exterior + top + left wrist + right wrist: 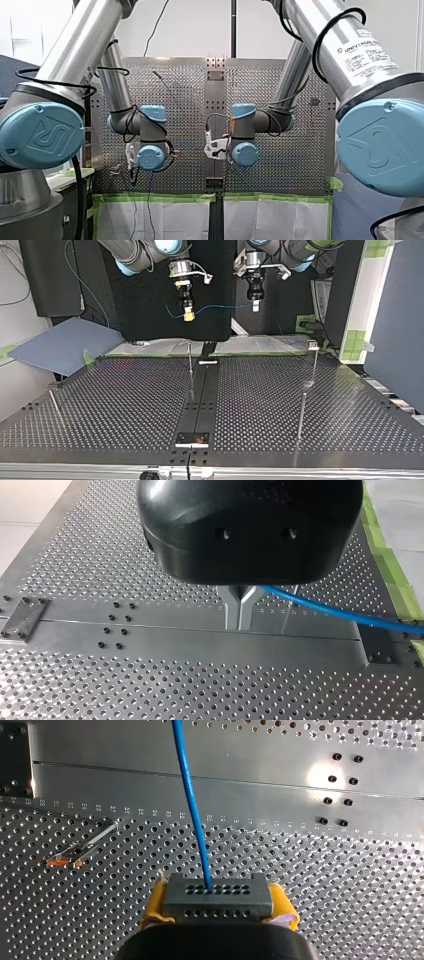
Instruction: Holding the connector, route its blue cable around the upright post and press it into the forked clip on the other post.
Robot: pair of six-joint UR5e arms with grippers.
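**Cable in hand, routing not begun**

Your right gripper was clamped on the dark connector, with its yellow pads on both sides. Your left gripper had its metal fingers together on the blue cable, a short way along it. Both hung well above the bench, near its far edge in the top view.

The thin upright post stood at the middle. What looked like the forked clip topped a post at that view's right.

You risked the following:
- Pulling the span too tight could have dragged the connector out of the pads.
- Too much slack could have let the cable ride over the post.
- A hard press could have bent the slender clip post.
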